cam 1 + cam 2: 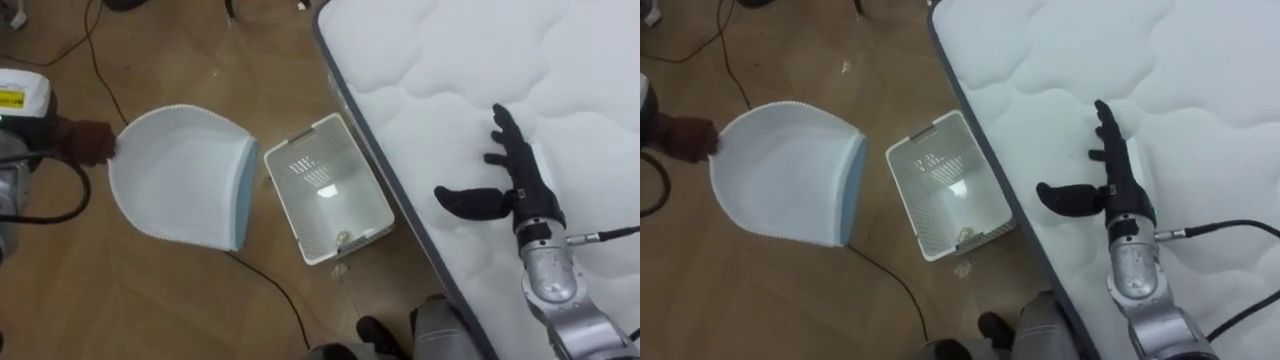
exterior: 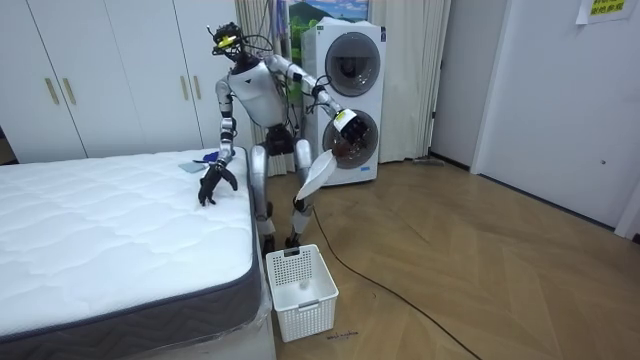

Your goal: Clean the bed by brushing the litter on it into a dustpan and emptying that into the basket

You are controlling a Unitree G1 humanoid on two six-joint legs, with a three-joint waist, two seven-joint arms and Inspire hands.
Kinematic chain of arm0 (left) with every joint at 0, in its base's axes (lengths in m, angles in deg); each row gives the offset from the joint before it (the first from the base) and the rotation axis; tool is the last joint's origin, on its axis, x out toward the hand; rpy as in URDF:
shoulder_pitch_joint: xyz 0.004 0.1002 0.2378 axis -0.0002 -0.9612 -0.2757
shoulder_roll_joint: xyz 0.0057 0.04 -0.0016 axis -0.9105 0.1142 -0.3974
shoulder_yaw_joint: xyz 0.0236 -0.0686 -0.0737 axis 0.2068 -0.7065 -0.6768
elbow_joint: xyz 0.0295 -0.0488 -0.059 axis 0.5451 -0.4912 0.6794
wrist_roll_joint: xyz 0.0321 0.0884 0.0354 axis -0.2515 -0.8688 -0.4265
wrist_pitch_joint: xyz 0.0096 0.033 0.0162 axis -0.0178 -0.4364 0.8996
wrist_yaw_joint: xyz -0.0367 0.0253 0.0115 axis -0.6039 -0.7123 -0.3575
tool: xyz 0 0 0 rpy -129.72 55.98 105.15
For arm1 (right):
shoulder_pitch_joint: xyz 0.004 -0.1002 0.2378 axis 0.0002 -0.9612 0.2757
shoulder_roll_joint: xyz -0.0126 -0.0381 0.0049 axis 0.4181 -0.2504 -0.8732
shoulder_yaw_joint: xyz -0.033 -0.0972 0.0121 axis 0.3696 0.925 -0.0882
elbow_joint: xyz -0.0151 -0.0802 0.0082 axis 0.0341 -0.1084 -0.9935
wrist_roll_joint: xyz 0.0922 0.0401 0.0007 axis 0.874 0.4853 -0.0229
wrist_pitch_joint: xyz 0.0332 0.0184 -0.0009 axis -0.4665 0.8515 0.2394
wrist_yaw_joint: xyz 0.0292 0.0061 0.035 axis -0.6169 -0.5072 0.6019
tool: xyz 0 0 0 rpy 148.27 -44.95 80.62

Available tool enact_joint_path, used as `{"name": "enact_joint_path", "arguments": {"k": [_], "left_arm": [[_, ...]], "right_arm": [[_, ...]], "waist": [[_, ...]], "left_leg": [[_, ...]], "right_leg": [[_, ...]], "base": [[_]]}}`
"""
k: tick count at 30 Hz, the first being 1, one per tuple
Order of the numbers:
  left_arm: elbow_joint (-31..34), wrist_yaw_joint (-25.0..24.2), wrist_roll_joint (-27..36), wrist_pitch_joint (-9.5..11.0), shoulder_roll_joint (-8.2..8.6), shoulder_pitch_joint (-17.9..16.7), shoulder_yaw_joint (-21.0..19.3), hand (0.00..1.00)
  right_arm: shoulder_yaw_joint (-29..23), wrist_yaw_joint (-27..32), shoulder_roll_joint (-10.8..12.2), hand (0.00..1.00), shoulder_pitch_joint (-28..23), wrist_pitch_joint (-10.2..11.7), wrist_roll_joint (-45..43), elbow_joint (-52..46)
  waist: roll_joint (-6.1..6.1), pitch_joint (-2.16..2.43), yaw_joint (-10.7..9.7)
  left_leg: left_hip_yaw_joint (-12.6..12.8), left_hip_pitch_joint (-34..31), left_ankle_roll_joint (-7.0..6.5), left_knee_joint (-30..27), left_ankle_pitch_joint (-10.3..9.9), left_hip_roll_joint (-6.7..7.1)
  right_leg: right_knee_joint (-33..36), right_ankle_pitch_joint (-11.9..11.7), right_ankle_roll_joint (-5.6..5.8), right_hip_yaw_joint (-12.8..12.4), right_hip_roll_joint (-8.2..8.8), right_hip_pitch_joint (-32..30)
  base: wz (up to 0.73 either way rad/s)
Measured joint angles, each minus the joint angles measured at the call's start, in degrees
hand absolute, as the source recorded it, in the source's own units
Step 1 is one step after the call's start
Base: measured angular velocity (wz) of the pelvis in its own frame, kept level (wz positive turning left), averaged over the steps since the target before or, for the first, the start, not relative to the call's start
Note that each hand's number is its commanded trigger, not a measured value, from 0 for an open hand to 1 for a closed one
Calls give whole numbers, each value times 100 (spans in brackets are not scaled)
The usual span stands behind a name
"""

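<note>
White quilted mattress (image 1: 560, 70) — the right hand (image 1: 518, 188) rests on it, fingers spread, just right of the slatted plastic basket (image 1: 340, 215) on the floor. Left of the basket, the left hand (image 1: 88, 140) grips a scoop-shaped dustpan (image 1: 180, 175) — white, blue-edged.

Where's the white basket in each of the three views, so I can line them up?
Left eye view: the white basket stands on the floor at centre, between the dustpan and the bed.
Right eye view: centre again, just left of the bed's edge.
Room view: bottom centre, on the floor by the bed's near corner.
Shared landmark: the bed's dark side edge.
</note>
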State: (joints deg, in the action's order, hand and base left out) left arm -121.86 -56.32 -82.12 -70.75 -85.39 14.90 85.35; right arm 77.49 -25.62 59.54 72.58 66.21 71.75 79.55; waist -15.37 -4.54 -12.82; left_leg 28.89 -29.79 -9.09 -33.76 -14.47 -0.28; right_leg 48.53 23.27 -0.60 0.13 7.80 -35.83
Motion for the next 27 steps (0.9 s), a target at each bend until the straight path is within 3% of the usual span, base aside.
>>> {"name": "enact_joint_path", "arguments": {"k": [1,3,5,6,7,9,10,12,14,17,19,20,21,22,24,25,26,27], "left_arm": [[63,66,-1,21,17,-78,-99,100],[397,299,0,149,64,-460,-550,100],[685,433,-1,207,68,-717,-702,100],[798,484,0,216,65,-810,-746,100],[1092,543,-4,219,67,-1013,-881,100],[1519,564,-9,220,109,-1247,-1000,100],[1742,569,-10,221,208,-1299,-1004,100],[2369,574,-5,259,389,-1470,-1009,100],[2749,578,-3,368,428,-1553,-1009,100],[3512,544,-1,371,525,-1746,-1063,100],[3783,529,19,430,657,-1771,-1079,100],[3987,524,87,445,747,-1892,-1105,100],[4165,512,164,475,824,-2072,-1177,100],[4232,510,230,497,862,-2154,-1189,100],[4310,499,369,637,1009,-2319,-1191,100],[4339,492,408,647,1057,-2365,-1217,100],[4467,469,410,651,1150,-2509,-1310,100],[4514,459,409,647,1216,-2574,-1340,100]], "right_arm": [[1,18,-1,0,-13,1,-11,-1],[4,84,31,0,-73,-13,-12,0],[7,127,43,0,-78,-69,-3,10],[6,158,59,0,-84,-74,-5,9],[1,227,99,0,-107,-81,-12,12],[-61,337,177,0,-183,-118,-16,11],[-134,429,206,0,-248,-174,-11,8],[-361,532,262,0,-336,-267,-16,-16],[-502,593,313,0,-429,-275,-23,-114],[-753,648,429,0,-603,-287,-19,-409],[-778,680,500,0,-697,-341,-10,-506],[-776,670,533,0,-723,-388,-9,-582],[-739,671,557,0,-745,-445,-7,-676],[-697,671,542,0,-747,-446,4,-680],[-644,662,547,0,-737,-449,46,-686],[-644,662,577,0,-734,-453,57,-686],[-619,673,680,0,-740,-460,120,-685],[-589,678,705,0,-751,-461,186,-685]], "waist": [[7,3,51],[81,19,237],[123,28,260],[149,39,276],[256,84,305],[400,144,314],[434,162,308],[421,187,262],[410,205,251],[391,277,223],[440,318,299],[439,333,392],[460,330,464],[470,333,521],[530,323,696],[568,328,751],[667,379,810],[730,373,809]], "left_leg": [[-98,11,23,4,-4,4],[-713,55,153,7,-10,127],[-1087,173,246,47,-21,208],[-1113,231,258,69,-28,205],[-1111,372,292,145,-49,207],[-1117,576,338,235,-85,192],[-1155,714,340,278,-89,175],[-1171,986,346,446,-105,139],[-1136,1183,343,587,-104,129],[-951,1488,319,796,-119,103],[-691,1752,325,953,-124,78],[-413,1967,349,1085,-153,30],[-106,2174,378,1148,-216,-34],[75,2278,397,1167,-260,-77],[676,2529,436,1313,-362,-169],[866,2556,442,1328,-382,-199],[1276,2565,455,1316,-440,-286],[1485,2587,460,1284,-471,-330]], "right_leg": [[-50,-33,-16,-31,-29,24],[-225,-141,-14,-301,-205,125],[-397,-229,23,-353,-278,317],[-457,-251,31,-401,-314,381],[-526,-284,52,-509,-368,470],[-668,-331,65,-512,-385,639],[-813,-376,73,-476,-399,829],[-1128,-492,118,-484,-474,1122],[-1322,-566,151,-500,-500,1321],[-1512,-668,181,-465,-493,1515],[-1558,-717,171,-451,-489,1604],[-1598,-803,126,-268,-461,1627],[-1583,-876,13,271,-328,1622],[-1580,-919,-61,604,-241,1613],[-1638,-1076,-335,1672,10,1586],[-1646,-1117,-409,1909,56,1556],[-1458,-1120,-462,2304,157,1460],[-1260,-1061,-410,2471,264,1422]], "base": [[-70],[-91],[-72],[-69],[-67],[-50],[-19],[-15],[-23],[-41],[-78],[-136],[-157],[-175],[-176],[-173],[-129],[-137]]}}
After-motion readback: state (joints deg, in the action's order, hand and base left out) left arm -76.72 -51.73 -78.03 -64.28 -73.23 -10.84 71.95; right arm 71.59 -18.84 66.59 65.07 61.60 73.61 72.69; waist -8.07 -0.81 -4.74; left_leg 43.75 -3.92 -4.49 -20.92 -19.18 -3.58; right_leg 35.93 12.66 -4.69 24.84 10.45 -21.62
